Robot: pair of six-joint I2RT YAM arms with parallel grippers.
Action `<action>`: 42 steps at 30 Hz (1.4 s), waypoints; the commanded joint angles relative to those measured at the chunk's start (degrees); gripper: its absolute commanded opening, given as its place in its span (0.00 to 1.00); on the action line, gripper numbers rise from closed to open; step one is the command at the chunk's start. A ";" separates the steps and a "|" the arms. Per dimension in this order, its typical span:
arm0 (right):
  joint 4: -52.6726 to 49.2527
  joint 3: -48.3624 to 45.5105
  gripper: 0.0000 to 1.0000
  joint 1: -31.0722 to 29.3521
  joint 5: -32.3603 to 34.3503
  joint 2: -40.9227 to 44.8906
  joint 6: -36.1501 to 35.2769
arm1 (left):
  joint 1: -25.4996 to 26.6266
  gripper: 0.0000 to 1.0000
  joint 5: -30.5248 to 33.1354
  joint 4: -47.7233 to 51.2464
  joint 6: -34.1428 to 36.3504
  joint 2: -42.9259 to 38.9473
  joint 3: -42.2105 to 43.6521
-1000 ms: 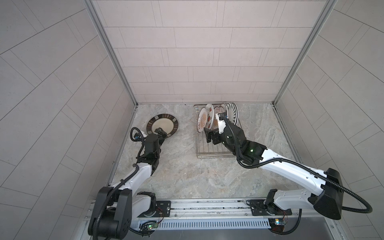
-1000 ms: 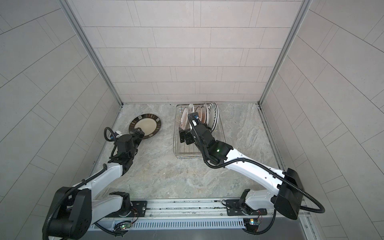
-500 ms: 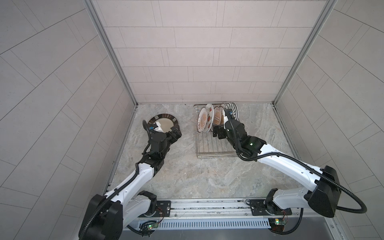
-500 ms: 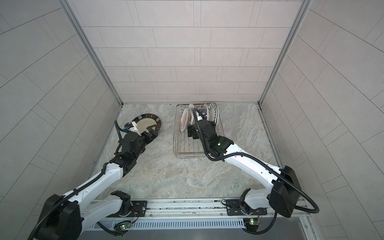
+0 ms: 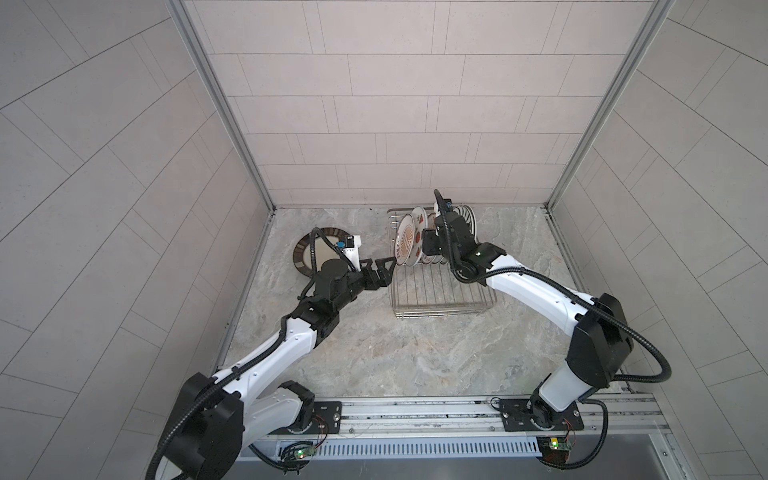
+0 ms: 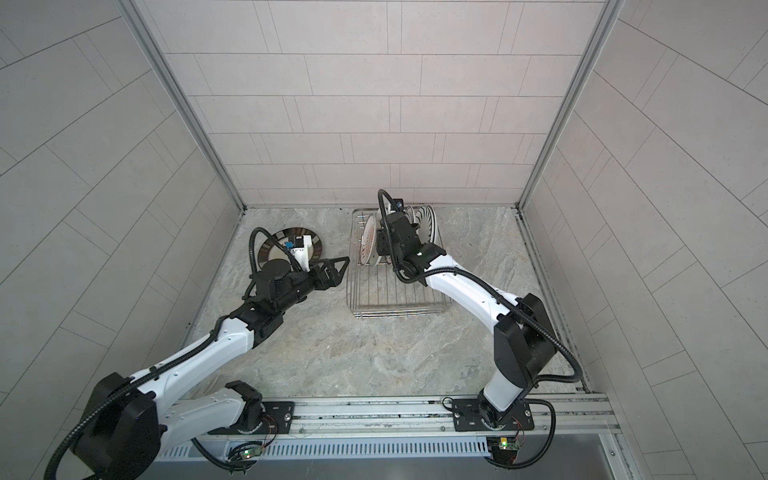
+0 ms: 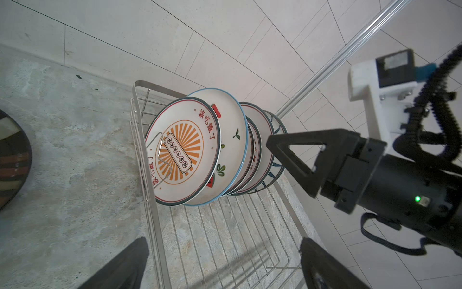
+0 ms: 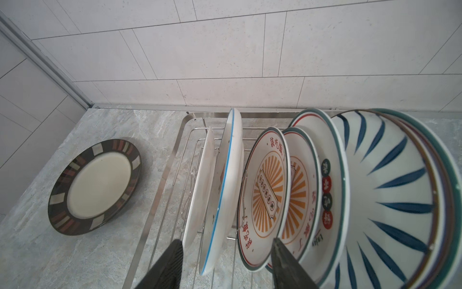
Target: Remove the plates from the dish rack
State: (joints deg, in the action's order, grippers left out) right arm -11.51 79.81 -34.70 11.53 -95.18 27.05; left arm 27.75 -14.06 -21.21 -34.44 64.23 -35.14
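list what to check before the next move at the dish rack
1. left gripper jaws open and empty: ok
2. right gripper jaws straddling plate rims in the dish rack: ok
3. only one plate between those jaws: cannot tell
4. dark-rimmed plate flat on the table, outside the rack: ok
5. sunburst plate and those behind it standing on edge: ok
6. grippers apart from each other: ok

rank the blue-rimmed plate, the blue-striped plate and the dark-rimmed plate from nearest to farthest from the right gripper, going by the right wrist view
1. Blue-rimmed plate: standing in the rack, straddled by the right gripper.
2. Blue-striped plate: further along the same row.
3. Dark-rimmed plate: flat on the counter, outside the rack.
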 commanded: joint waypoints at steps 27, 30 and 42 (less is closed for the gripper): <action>-12.26 22.50 0.26 2.01 4.61 -21.48 4.95 | 1.52 1.00 2.77 -7.59 -1.86 5.22 0.28; -13.25 23.82 0.26 1.41 6.57 -22.24 4.77 | 1.52 1.00 2.70 -7.64 -2.16 4.99 0.50; -14.18 24.96 0.17 0.60 10.41 -22.86 4.60 | 1.53 1.00 4.39 -7.94 -2.43 3.76 2.26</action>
State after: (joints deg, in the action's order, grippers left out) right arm -25.39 104.14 -33.74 21.41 -117.64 32.34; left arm 29.04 -10.70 -27.57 -36.56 69.06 -33.58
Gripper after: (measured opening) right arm 0.175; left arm 0.998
